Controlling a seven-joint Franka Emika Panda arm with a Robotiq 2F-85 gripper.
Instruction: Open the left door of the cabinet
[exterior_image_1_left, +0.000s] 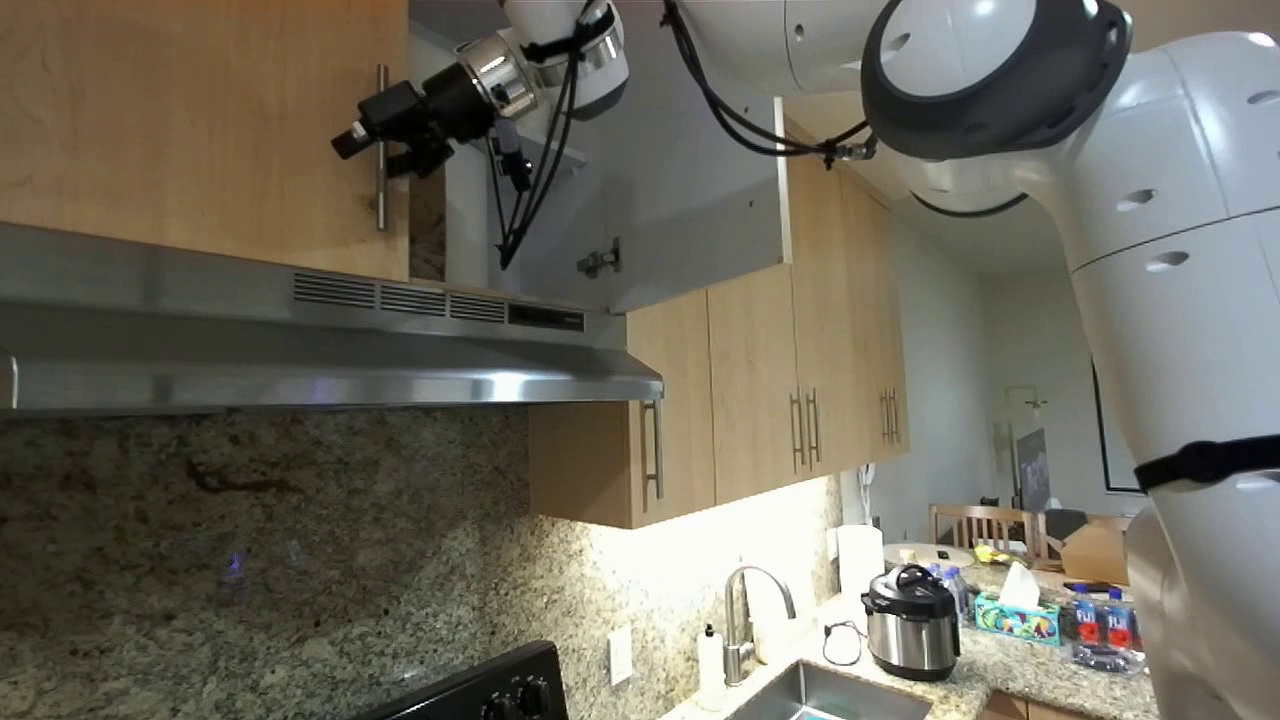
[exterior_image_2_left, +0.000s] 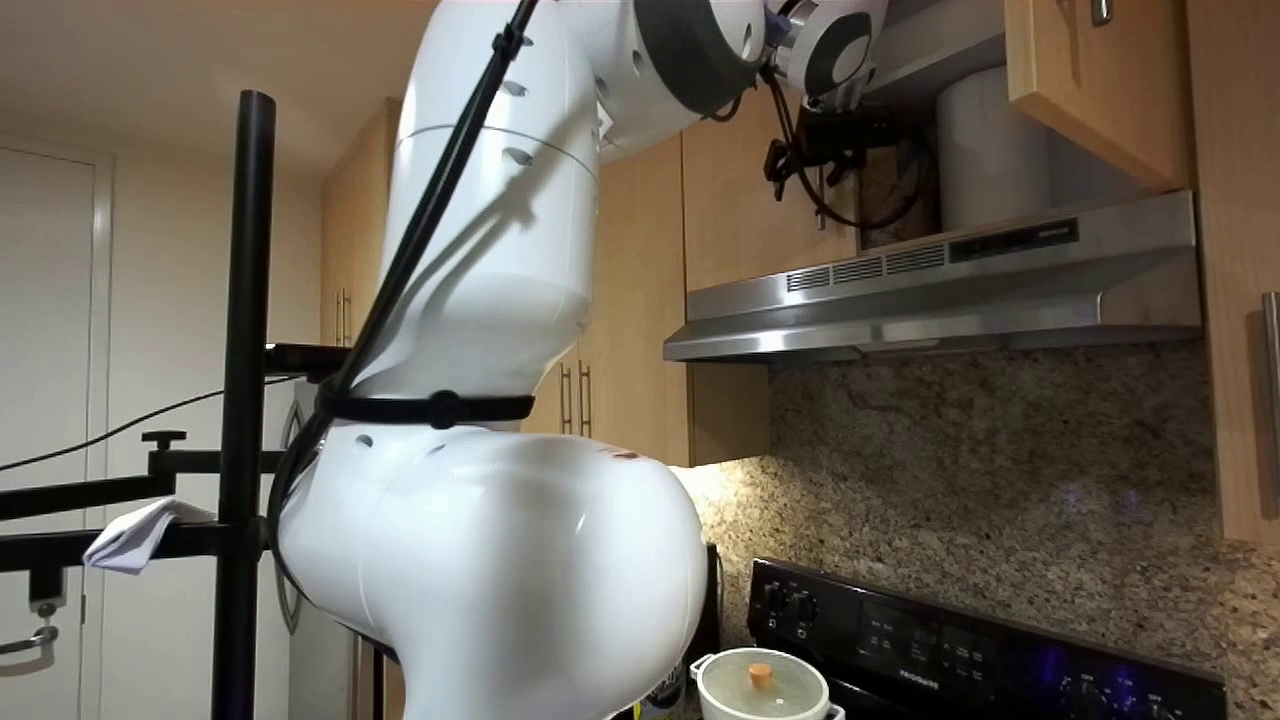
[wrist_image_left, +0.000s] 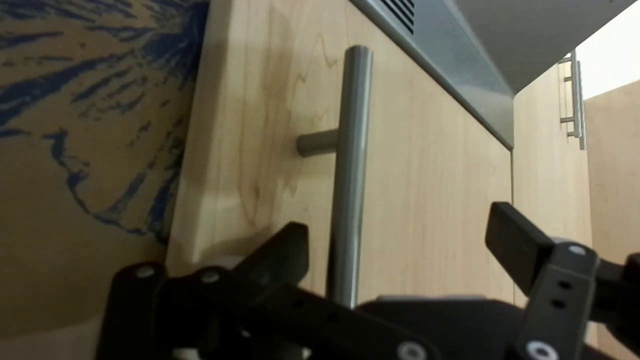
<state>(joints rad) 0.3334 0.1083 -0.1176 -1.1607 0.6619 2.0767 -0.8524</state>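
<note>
While the neighbouring door (exterior_image_1_left: 700, 190) stands swung out: the left door (exterior_image_1_left: 190, 120) looks closed, lying flat along the left half of the cabinet (exterior_image_1_left: 582, 215) front, directly above the range hood (exterior_image_1_left: 300, 365).
Bar handle (wrist_image_left: 350, 175): slim brushed metal, upright on the left door, near its right edge in both exterior views.
Gripper (wrist_image_left: 400, 240): at the bar handle, its two fingers (wrist_image_left: 517, 242) spread wide with the bar handle between them; in the wrist view bare wood shows on either side of it, and it lies nearer the left-hand finger of that view.
Robot arm (exterior_image_1_left: 1180, 200): white, reaching in from the right in an exterior view.
Neighbouring door: its pale grey inner face and a hinge (exterior_image_1_left: 600, 262) show in an exterior view.
Cabinet inside: a pale cylinder (exterior_image_2_left: 990, 150) stands to the right of the gripper in an exterior view; in the wrist view a tan surface (wrist_image_left: 100, 150) with blue markings shows past the door's edge.
Pressure cooker (exterior_image_1_left: 910, 625): on the stone countertop (exterior_image_1_left: 1010, 672), near the sink (exterior_image_1_left: 865, 692).
Lidded pot (exterior_image_2_left: 765, 690): low in an exterior view, beside the stove's black control panel (exterior_image_2_left: 900, 645).
</note>
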